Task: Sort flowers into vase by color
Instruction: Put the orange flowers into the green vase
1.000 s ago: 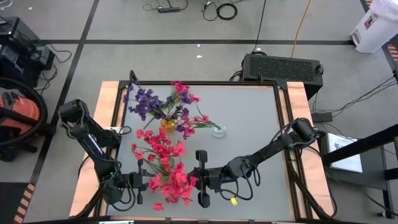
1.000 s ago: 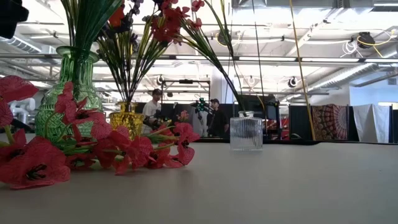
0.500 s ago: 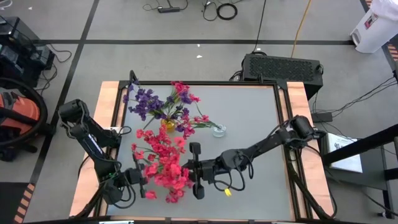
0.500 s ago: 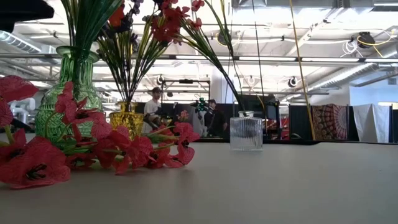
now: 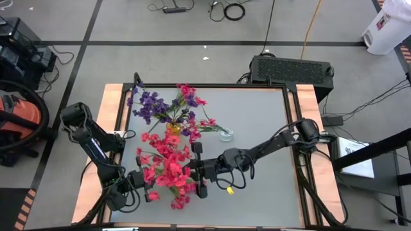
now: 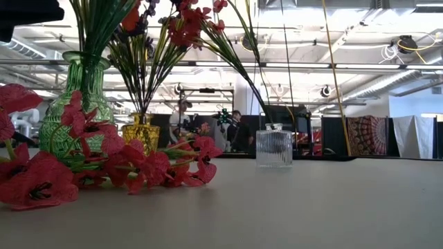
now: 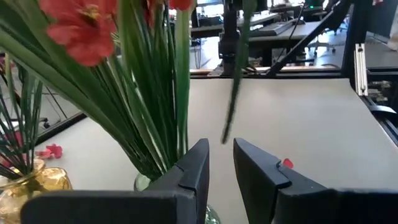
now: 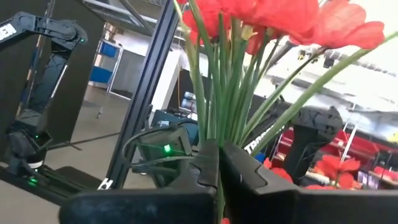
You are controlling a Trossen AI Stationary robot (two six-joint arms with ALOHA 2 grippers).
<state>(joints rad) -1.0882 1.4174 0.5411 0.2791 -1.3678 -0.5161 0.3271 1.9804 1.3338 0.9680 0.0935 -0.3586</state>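
From above, the left arm [image 5: 90, 138] runs down the left edge of the tabletop [image 5: 263, 122] and bends inward at the near edge, so that the left tool [image 5: 146, 183] points toward the middle, right against the near-left side of a big bunch of pink-red flowers [image 5: 168, 168]. In its wrist view the two fingers [image 7: 194, 168] stand a narrow gap apart with nothing plainly between them; green stems [image 7: 149, 118] rise from a green vase [image 7: 144, 182] just beyond the tips, and a single loose stem [image 7: 235, 81] hangs above the gap.

The pink-red bunch stands in the green vase [image 6: 77, 104], with more red blossoms [image 6: 149, 166] lying on the tabletop around its foot. Behind it a yellow vase [image 5: 173, 128] holds purple flowers [image 5: 149, 104] mixed with a few pink-red sprigs [image 5: 188, 95]. A small clear glass vase [image 5: 225, 134] stands just right of that, with thin stems leaning into it.

The right arm [image 5: 282, 144] reaches from the right edge of the tabletop, stretched long and low across the middle, and its right tool [image 5: 196, 170] meets the right side of the pink-red bunch. In its wrist view the fingers [image 8: 208, 163] are pressed together on a sheaf of green stems [image 8: 225, 93] with red blossoms [image 8: 280, 15] above. A yellow tag [image 5: 230, 190] hangs below that arm's wrist.

In the room beyond the tabletop, two people [image 6: 239, 130] stand far off among equipment.
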